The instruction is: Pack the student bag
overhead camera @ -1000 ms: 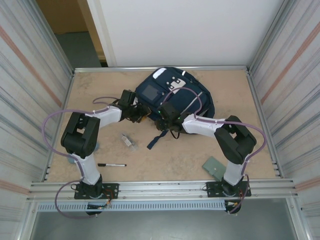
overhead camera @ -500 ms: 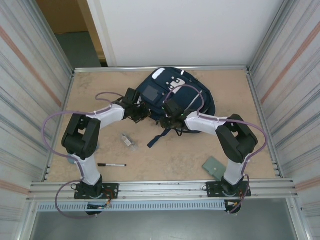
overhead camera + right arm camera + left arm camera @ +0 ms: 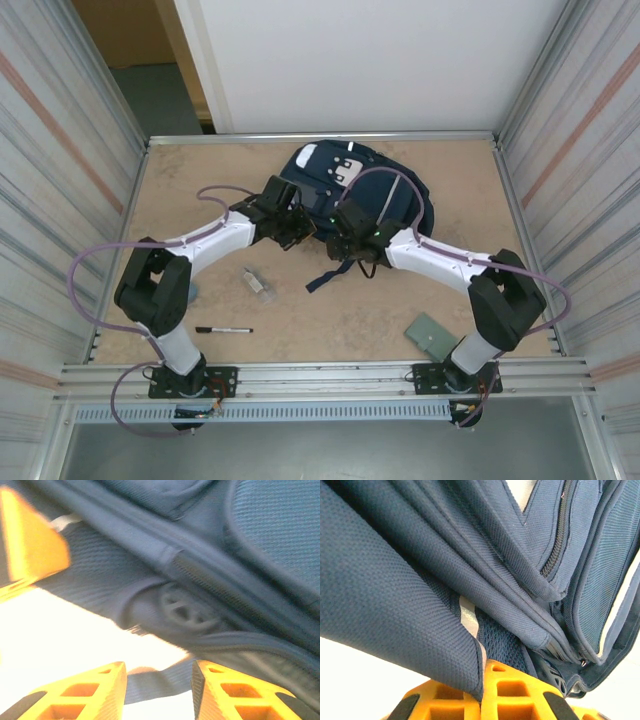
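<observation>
**A:** The student bag (image 3: 385, 205) lay at the far middle of the table (image 3: 200, 200), and both arms had reached in to its near edge.

**B:** The left gripper (image 3: 481, 682) was fully closed. A fold (image 3: 420, 620) of navy fabric ran right down into the seam between its 2 orange fingers, so it had the bag pinched.

**A:** My read was that it held the fold up to open the bag's mouth. The layers fanned apart above it, and the zip (image 3: 555, 545) showed between 2 of them.

**B:** The right gripper (image 3: 159, 672) was different. Its jaws stood part open, with a dark strap (image 3: 150, 682) crossing the gap. I couldn't see either finger pressing on it, so I'd call that nothing held.

**A:** It sat just beside the left one, low at the bag's near edge. It looked placed to take a second hold, though that's a guess.

**B:** The things to pack lay well apart from the bag: a marker (image 3: 223, 329) near the left arm's base, a small clear item (image 3: 256, 281) between the marker and the bag, and a green card (image 3: 428, 333) by the right arm's base. None of them was inside, so the packing looked barely begun.

**A:** Was there any writing?

**B:** None that I could read. The white patch (image 3: 345, 168) carried dark dots, too small to make out, and no brand showed on the fabric in the wrist views.
</observation>
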Controlling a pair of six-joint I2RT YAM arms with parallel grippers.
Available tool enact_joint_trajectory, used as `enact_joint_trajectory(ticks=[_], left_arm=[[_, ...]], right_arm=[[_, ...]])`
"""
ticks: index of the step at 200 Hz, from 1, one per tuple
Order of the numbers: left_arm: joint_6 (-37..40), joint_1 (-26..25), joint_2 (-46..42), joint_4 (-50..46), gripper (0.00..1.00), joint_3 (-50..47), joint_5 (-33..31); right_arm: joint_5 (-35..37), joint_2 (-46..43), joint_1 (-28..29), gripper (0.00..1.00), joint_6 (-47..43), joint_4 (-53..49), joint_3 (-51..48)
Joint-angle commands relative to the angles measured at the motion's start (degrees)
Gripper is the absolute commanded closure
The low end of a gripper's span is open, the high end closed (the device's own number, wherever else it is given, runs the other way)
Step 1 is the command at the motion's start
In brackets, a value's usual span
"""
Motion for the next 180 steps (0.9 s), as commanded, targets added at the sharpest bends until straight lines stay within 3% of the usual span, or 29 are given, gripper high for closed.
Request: enact_joint_trajectory(ticks=[1,23,71,123,180], left_arm=[[-2.0,-0.7,-3.7,0.2,1.00,0.8,1.1],[-3.6,-0.8,-4.1,2.3,1.00,-0.4,2.6],[-4.2,-1.8,-6.4,2.8,1.00,-1.0,4.2],[-5.1,-2.5,-8.6,3.0,1.00,-2.5,4.7],[-3.4,-2.7,-9.2,1.4,1.00,-2.4,4.0]], right_arm=[[6.2,-0.1,5.4,0.58,7.0,-3.9,-0.1],[9.4,1.7,7.1,0.51,9.8,-2.5,0.7],[14.5,4.0,7.7,0.50,8.9,4.2,-0.5],[24.9,3.9,8.4,0.52,10.3,4.7,-0.9],[26.7,2.2,7.4,0.59,10.6,2.5,-1.6]])
